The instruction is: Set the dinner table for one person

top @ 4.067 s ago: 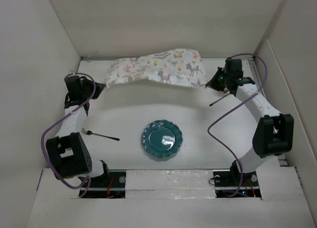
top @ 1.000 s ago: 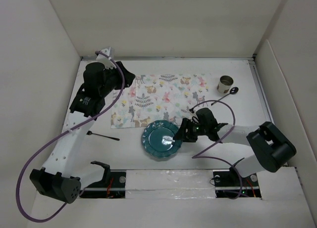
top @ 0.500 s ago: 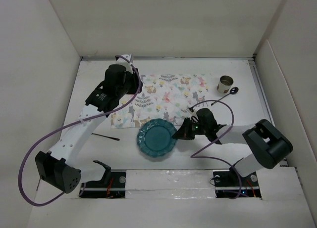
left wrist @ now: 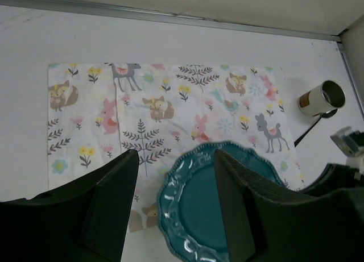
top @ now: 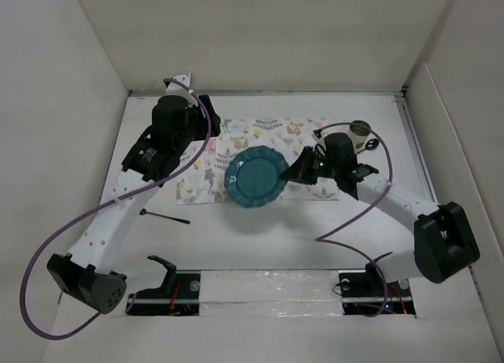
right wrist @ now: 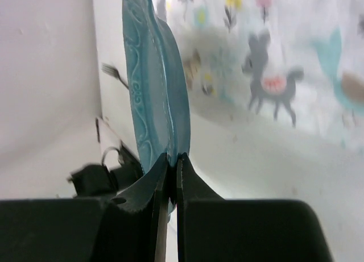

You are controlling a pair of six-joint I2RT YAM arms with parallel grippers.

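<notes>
Right gripper [right wrist: 172,159] is pinched down narrow on the rim of the teal plate [top: 256,177], both fingers squeezing that scalloped edge from either side. The plate sits over the near edge of the patterned placemat [left wrist: 170,97]; whether it touches the cloth, I can't tell. Left gripper [left wrist: 173,159] hangs above the placemat's left half, jaws spread wide, nothing between them and nothing touched. The placemat lies flat on the white counter [top: 260,237], along its far edge. Out by the far right corner stands a small cup [top: 359,131], with a dark spoon [top: 370,145] just beside it. A dark fork [top: 164,216] lies on bare counter toward the left edge, well apart from the plate
</notes>
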